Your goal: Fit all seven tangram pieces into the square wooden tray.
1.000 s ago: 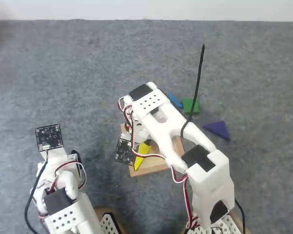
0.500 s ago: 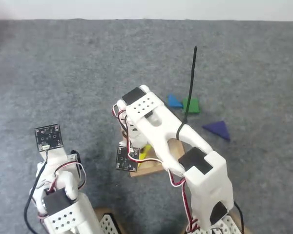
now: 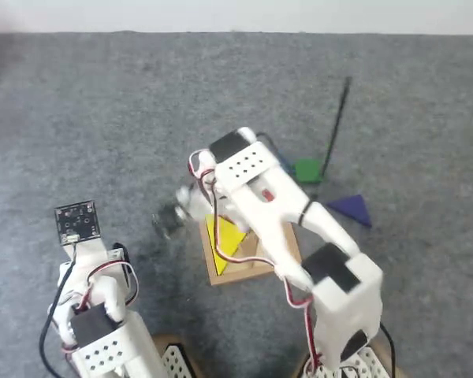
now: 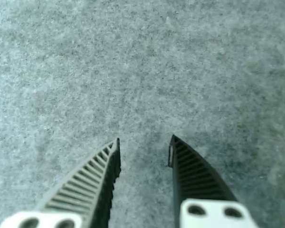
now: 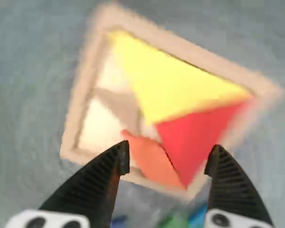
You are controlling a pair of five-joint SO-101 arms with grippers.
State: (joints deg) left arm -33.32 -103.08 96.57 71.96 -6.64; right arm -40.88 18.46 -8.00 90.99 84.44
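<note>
From the high view, the left arm (image 3: 94, 307) sits folded back near its base at the lower left, over the grey carpet (image 3: 102, 102). It has not shifted over the last second. The right arm (image 3: 276, 213) stretches forward from its base and bends across the tray (image 3: 221, 277), with its wrist end a blur just left of the tray. Half a second ago that end covered the tray's left side. It has since swung off, so the yellow triangle (image 3: 223, 235) inside the tray shows more fully. The black cable (image 3: 335, 130) now leans to the right. The green piece (image 3: 307, 169) and the purple triangle (image 3: 351, 209) lie on the carpet beyond the tray, where they were before.

In the left wrist view, the left gripper (image 4: 145, 140) hangs over bare carpet with its fingers apart and nothing between them.

In the right wrist view, the right gripper (image 5: 170, 146) is above the tray (image 5: 80, 95), fingers spread and empty. In the tray, the yellow triangle (image 5: 166, 83) lies against the red triangle (image 5: 194, 133). An orange piece (image 5: 152, 159) is beside the red one, and bare wood shows in the rest of the tray.
</note>
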